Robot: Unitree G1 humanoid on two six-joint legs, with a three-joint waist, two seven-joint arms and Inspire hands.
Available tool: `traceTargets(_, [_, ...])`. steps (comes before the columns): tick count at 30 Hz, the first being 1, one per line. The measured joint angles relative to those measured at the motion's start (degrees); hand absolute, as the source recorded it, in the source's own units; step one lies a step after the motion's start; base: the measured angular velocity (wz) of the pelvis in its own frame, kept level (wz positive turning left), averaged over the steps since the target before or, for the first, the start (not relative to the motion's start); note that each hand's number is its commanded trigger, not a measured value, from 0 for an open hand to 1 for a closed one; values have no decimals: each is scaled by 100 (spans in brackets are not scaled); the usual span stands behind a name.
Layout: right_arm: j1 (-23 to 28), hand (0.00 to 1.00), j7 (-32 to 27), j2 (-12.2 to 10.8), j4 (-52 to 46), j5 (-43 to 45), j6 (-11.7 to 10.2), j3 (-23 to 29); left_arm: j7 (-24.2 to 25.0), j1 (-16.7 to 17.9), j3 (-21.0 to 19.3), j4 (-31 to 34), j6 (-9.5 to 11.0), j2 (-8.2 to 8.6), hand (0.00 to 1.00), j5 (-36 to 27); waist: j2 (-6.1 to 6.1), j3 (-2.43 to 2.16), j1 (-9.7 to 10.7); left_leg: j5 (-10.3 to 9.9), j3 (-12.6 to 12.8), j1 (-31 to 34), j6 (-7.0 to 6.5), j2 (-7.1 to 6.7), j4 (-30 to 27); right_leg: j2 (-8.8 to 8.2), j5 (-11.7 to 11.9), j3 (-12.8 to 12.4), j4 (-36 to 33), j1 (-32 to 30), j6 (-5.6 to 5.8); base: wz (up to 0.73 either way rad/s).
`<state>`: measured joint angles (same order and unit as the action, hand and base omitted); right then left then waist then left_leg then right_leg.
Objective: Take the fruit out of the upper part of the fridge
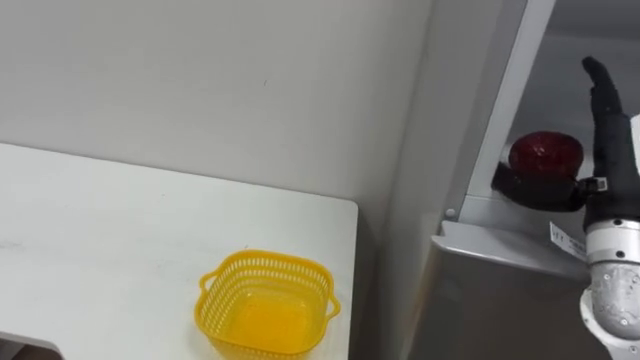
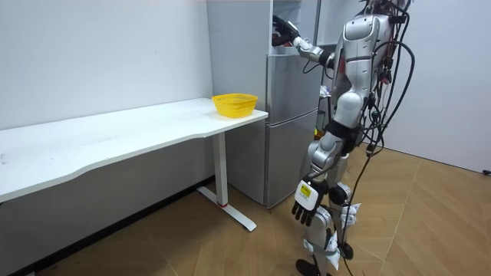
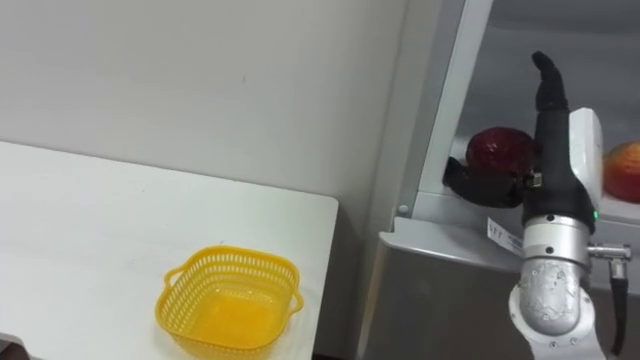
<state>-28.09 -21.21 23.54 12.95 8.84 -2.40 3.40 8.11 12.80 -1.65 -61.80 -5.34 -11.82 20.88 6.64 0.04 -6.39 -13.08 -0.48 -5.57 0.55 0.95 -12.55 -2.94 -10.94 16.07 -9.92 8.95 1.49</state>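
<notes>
Here, at the open upper compartment of the fridge (image 3: 440, 290), the robot's right hand (image 3: 553, 150) stands on edge, fingers straight and spread from the thumb, gripping nothing. The dark red fruit (image 3: 500, 150) sits just on its palm side, with the thumb running low in front of it; whether they touch cannot be told. A paler fruit (image 3: 624, 170) lies behind the back of the hand. The left hand (image 2: 304, 198) hangs by the thigh, fingers loose. To take the red fruit cleanly, the hand would likely need to press its palm against it, curl the fingers over the top and lift without nudging the neighbour. The yellow basket (image 3: 232, 253) stands on the table (image 3: 80, 220), well off to the palm side and lower.
</notes>
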Motion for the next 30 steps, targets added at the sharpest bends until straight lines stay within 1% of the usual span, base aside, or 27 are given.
traceTargets(2, [-1,0,209,227,1,-190,0,-20,-16,10,-2,-1,1,-24,0,-1,19,13,-8,0,-3,0,0,0,14,2,0,-7,1,0,0,0])
traceTargets(5, [-6,0,377,380,1,-310,0,-23,-19,13,-15,-9,0,-40,0,-1,35,19,-15,0,-2,-7,0,0,34,4,0,-19,8,-3,0,0])
traceTargets(9, [-6,0,536,383,2,-366,5,-31,-21,17,-50,-10,-4,-46,0,-2,44,15,-17,0,3,-20,0,0,36,5,0,-52,14,-2,0,0])
traceTargets(11, [-32,0,618,401,65,-514,51,-31,-21,18,-51,-7,-32,-54,0,-9,55,7,-10,0,6,-25,0,0,36,8,0,-83,18,-1,0,0])
traceTargets(15, [-278,0,774,420,431,-758,126,-33,-21,20,-51,-6,-62,-53,0,-5,64,9,7,0,18,-33,0,0,35,11,0,-135,18,1,0,-3])
traceTargets(19, [-459,0,997,428,672,-879,234,-31,-17,24,-52,5,-114,-50,0,-4,69,6,21,0,15,-24,0,-2,18,10,0,-145,14,6,-1,0])
traceTargets(23, [-460,0,1233,519,710,-952,267,-33,-11,40,-51,40,-186,-51,0,-5,76,1,34,0,4,-12,0,-5,-9,8,1,-133,8,12,-1,0])
traceTargets(26, [-464,0,1384,583,748,-1088,347,-32,-7,51,-51,40,-224,-51,0,-4,81,-3,35,0,2,-14,0,-3,-10,9,2,-102,6,18,-4,0])
traceTargets(30, [-555,0,1551,606,900,-1105,374,-34,7,44,-48,45,-263,-60,0,-4,86,-6,53,0,-8,-16,0,-4,-17,8,7,-91,7,35,-11,1])
